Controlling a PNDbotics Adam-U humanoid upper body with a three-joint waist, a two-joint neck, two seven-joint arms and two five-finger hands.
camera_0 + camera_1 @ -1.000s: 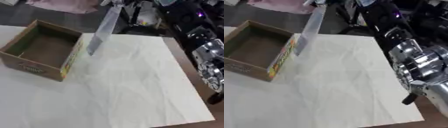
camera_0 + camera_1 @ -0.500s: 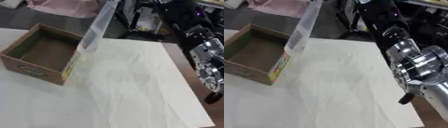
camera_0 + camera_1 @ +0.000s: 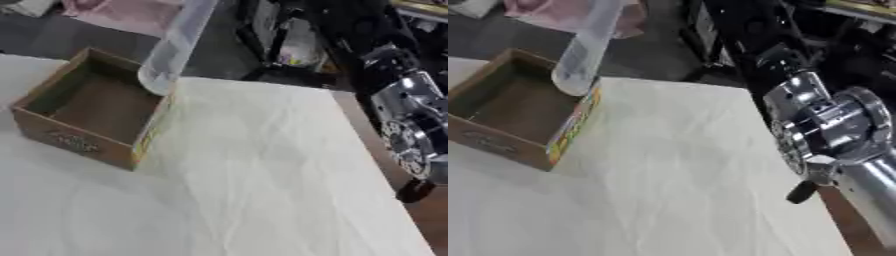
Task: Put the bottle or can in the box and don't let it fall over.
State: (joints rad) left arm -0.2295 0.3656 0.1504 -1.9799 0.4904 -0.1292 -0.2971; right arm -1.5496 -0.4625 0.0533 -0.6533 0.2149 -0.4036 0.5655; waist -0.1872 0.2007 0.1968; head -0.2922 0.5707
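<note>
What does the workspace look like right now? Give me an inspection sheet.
Surface: table under a creased white cloth.
Job's things: open cardboard box, nothing in it; clear bottle tilted in the air, its lower end over the box's far-right rim, top out of frame.
Clutter: nothing seen on the cloth.
Hands: neither in view; only the right arm's silver joints show at the right edge.
Cables: dark ones on the arm.
Surroundings: pink fabric beyond the table, dark equipment behind.
</note>
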